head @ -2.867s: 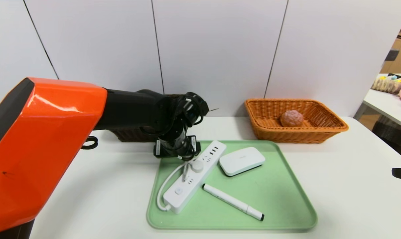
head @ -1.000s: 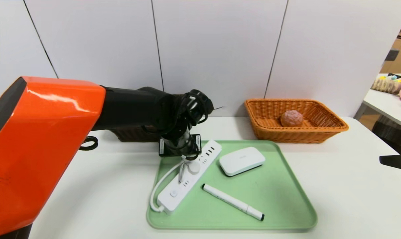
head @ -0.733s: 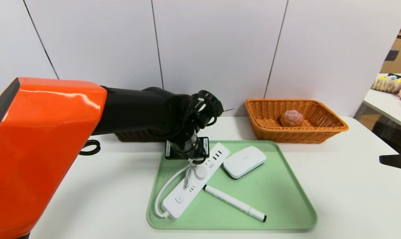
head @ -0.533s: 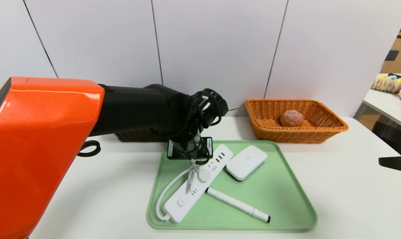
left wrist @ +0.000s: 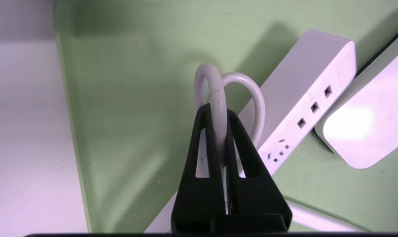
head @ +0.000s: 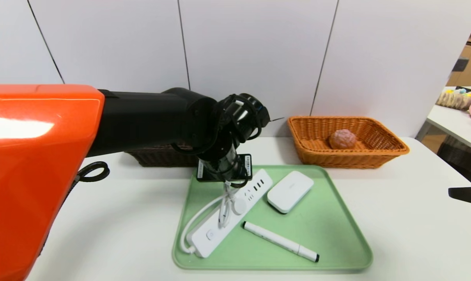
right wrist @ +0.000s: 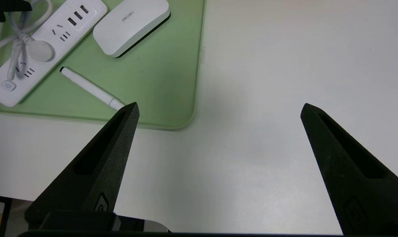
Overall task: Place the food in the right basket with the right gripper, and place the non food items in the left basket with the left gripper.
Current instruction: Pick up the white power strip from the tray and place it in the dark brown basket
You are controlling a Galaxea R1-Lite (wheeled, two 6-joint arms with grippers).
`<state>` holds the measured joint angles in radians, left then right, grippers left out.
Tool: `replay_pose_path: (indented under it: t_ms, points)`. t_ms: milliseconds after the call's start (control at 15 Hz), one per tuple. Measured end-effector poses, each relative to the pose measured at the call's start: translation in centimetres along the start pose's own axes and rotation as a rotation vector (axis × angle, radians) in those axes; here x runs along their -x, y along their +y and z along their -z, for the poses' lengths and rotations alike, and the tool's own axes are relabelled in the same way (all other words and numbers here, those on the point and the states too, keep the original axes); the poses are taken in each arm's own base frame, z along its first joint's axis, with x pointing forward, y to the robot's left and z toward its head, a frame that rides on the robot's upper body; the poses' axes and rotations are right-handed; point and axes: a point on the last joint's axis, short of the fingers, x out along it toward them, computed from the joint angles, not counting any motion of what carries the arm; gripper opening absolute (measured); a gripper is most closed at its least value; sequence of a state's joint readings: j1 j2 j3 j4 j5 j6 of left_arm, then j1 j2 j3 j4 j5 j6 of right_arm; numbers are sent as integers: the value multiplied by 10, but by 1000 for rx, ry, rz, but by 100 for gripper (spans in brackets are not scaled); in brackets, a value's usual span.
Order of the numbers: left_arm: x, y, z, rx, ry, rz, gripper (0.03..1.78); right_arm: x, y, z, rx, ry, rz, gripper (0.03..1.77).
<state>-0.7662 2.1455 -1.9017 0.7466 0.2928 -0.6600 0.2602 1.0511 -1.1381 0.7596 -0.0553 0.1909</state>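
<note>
Tabletop (head: 407, 218): it is carrying the green tray, my landmark, and both baskets.
Tray (head: 337, 234): it is lying flat at the middle of the tabletop, holding three white things.
Right basket (head: 376, 150): it is sitting just beyond the tray's far right corner, with a round pinkish food item (head: 342, 139) inside.
Left basket (head: 157, 156): it is sitting beyond the tray's far left corner, mostly hidden behind my left arm.
Power strip (head: 223, 218): it is lying slantwise along the tray's left half, its cable (left wrist: 215, 98) looped over it.
White box (head: 290, 191): it is lying on the tray just right of the strip's far end.
Pen (head: 280, 241): it is lying on the tray near its front edge.
Left gripper (left wrist: 217, 113): I am pinching the cable loop over the tray's far left part.
Right gripper (right wrist: 218, 108): I am holding it spread wide and empty, over bare tabletop right of the tray.
</note>
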Motion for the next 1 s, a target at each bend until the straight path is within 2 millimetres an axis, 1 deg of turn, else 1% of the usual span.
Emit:
replay_pose_path:
  t_ms: [133,733,1000]
  points:
    - [6,0,-1,1,-7,7,10,1,0,0,0,-3,0,169]
    - [53,-10,6,-50,-56,87,10,5,-1,6,0,-8,0,169]
    - [71,-8,4,-96,-87,116,10,6,-2,11,0,-5,0,169]
